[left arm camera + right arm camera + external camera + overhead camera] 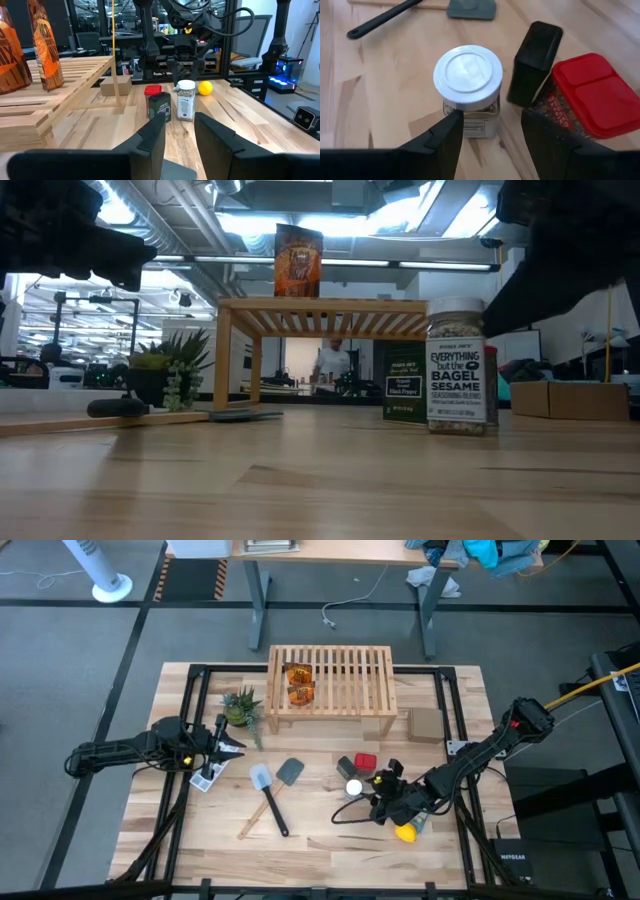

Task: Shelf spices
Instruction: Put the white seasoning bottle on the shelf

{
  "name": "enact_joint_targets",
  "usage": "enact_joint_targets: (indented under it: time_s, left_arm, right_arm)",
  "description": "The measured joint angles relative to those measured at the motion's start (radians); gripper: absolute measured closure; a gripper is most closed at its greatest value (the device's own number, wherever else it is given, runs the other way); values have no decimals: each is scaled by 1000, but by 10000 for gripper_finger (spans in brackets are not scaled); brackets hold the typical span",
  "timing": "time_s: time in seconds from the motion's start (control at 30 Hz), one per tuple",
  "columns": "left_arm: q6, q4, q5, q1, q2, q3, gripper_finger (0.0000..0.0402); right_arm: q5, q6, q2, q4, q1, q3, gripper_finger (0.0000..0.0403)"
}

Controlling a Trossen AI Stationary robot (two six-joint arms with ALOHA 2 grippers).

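The white-capped bottle (468, 87) stands on the desk at about five o'clock from the shelf (331, 680), close beside the black box (534, 62). It looks rigid, smooth and probably light, best pinched across its body just under the cap. The right end effector (490, 135) hovers open right above it; the left end effector (177, 137), also open, waits at nine o'clock.

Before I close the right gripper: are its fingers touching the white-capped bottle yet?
Apart. In the right wrist view the right gripper hangs above the white-capped bottle, its open fingers nearer the camera than the cap, tabletop visible between.

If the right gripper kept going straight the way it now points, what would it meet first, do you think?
Most likely the white-capped bottle: the right gripper, open, points down at it, the cap just ahead between its fingers. The black box stands beside that line.
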Motion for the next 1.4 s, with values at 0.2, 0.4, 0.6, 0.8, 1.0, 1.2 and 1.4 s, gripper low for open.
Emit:
enact_joint_targets:
  time_s: [0.2,0.4,0.6,0.8,1.0,1.2,1.4]
  left_arm:
    - [0,0,0,0,0,0,304]
    - [0,0,0,0,0,0,304]
    - [0,0,0,0,0,0,304]
    - [0,0,0,0,0,0,304]
    - [0,1,0,0,0,0,304]
    - [0,0,0,0,0,0,304]
    - [0,0,0,0,0,0,304]
  right_arm:
    - [17,46,0,5,0,0,196]
    - [24,49,0,15,0,0,196]
    - [23,68,0,16,0,0,196]
    - [19,117,0,15,0,0,165]
    - [2,113,48,53,0,0,66]
    - [24,33,72,138,0,0,7]
    - [63,-41,121,237,-14,0,6]
